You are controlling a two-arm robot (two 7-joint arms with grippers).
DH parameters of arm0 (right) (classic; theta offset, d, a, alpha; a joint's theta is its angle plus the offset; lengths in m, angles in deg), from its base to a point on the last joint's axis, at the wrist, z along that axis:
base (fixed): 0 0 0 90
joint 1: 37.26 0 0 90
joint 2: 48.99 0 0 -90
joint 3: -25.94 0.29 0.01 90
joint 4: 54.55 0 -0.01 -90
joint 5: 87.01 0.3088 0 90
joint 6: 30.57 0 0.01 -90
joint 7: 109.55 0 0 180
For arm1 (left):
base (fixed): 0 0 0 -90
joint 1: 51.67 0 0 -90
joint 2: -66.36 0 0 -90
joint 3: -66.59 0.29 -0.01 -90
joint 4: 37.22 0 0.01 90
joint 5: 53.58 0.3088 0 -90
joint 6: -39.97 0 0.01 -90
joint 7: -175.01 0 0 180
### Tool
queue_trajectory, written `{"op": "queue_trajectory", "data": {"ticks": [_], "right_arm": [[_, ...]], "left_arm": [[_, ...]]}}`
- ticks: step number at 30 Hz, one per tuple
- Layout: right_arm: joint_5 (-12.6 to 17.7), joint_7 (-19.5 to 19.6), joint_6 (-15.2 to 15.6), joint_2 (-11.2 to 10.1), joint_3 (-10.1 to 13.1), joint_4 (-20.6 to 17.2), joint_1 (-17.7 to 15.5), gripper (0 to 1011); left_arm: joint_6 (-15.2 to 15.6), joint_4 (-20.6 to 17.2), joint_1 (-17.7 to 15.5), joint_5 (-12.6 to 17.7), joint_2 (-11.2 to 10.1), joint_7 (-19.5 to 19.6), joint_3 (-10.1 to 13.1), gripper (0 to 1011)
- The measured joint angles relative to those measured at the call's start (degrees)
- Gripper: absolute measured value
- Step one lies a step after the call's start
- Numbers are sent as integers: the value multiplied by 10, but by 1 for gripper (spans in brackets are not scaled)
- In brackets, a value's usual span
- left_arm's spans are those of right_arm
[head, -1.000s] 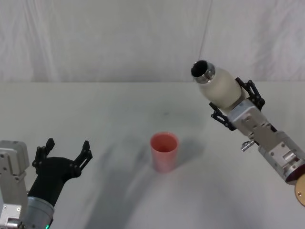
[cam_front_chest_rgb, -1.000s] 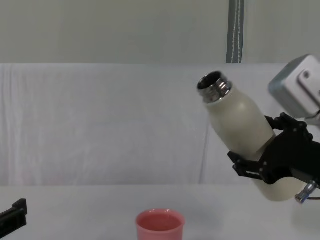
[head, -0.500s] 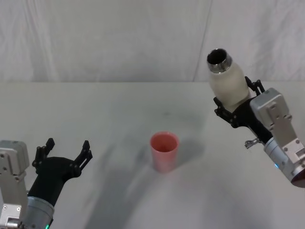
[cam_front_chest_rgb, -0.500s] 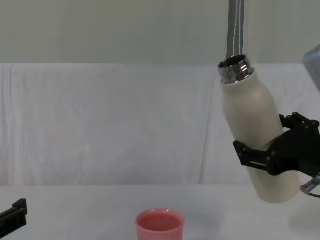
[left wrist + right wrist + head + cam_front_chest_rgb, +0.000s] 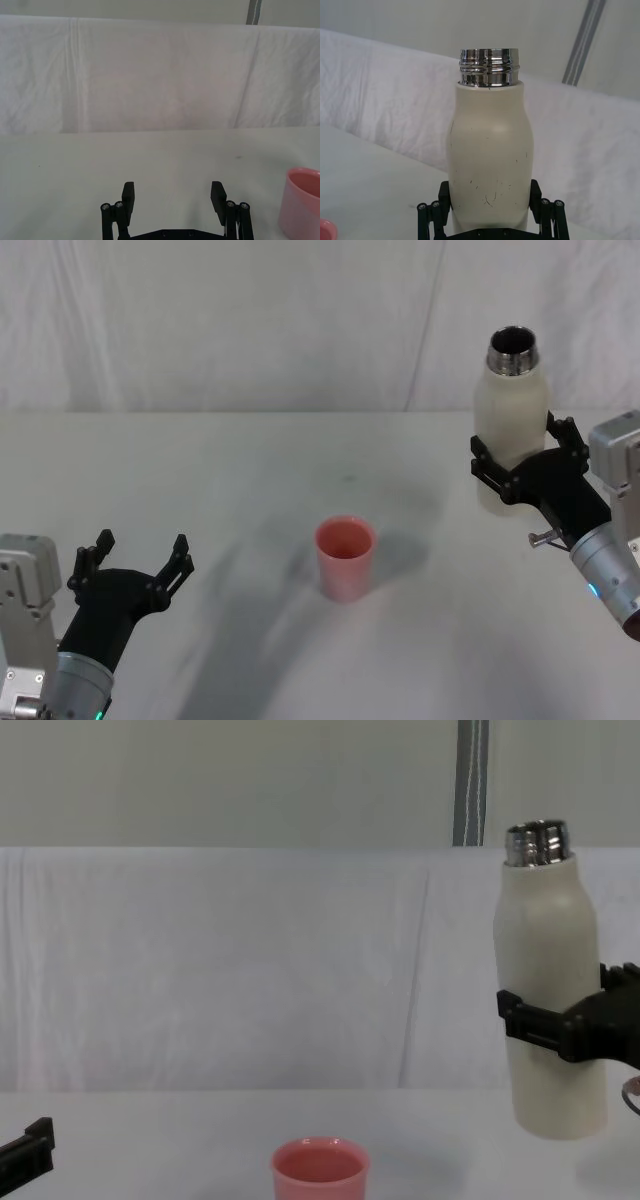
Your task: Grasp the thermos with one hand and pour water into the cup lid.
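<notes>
While right pincer (image 5: 522, 462) clamps upright thermos (image 5: 513, 420), cup lid (image 5: 345, 558) apart

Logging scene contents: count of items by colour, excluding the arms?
Cream-white: 1, the thermos, held upright in the right tool.
Pink: 1, the cup lid, standing on the table.
Total: 2.

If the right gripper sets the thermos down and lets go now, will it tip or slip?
Probably stable if released gently: the thermos hangs upright in the right gripper, though it is tall and narrow, so a nudge could topple it. Its smooth cream wall may slip between the fingers. The neck is uncapped; tipping could spill.
</notes>
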Motion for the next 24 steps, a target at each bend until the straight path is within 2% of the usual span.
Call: {"op": "queue_trajectory", "data": {"ticks": [7,15,24], "right_arm": [[27,9,4,10,14,10,-9,950],[36,30,-14,21,28,25,-19,950],[42,33,-19,27,33,36,-24,950]], "left_arm": [[0,0,0,0,0,0,0,1001],[0,0,0,0,0,0,0,1001],[0,0,0,0,0,0,0,1001]]}}
